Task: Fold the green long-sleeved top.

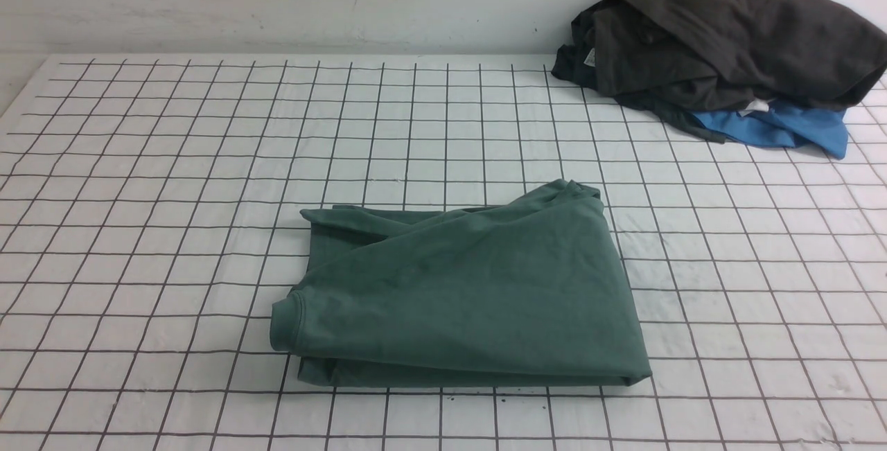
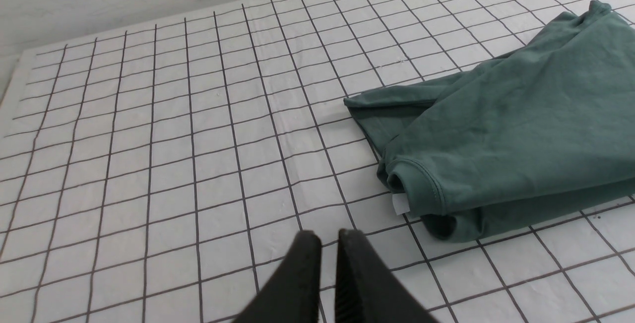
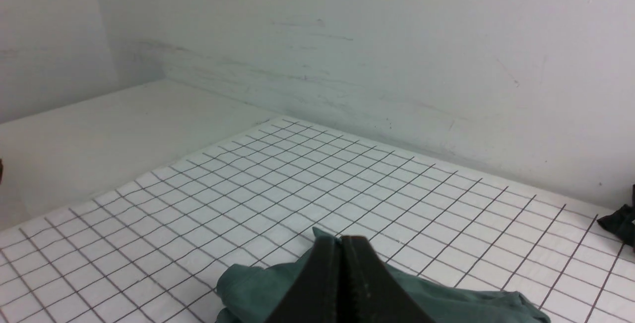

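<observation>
1. We see the green top (image 1: 464, 292) lying on the gridded surface (image 1: 138, 229) as a compact folded bundle
2. Our left tool (image 2: 325, 236) and right tool (image 3: 342, 241) are both together, empty
3. We judge folding essentially finished; only tidying remains

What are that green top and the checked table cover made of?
The green top looks like soft matte knit, probably cotton jersey: it drapes in limp folds, with a stitched ribbed collar. The table cover looks like thin white sheet, paper or cloth: fine wrinkles, printed black grid.
</observation>
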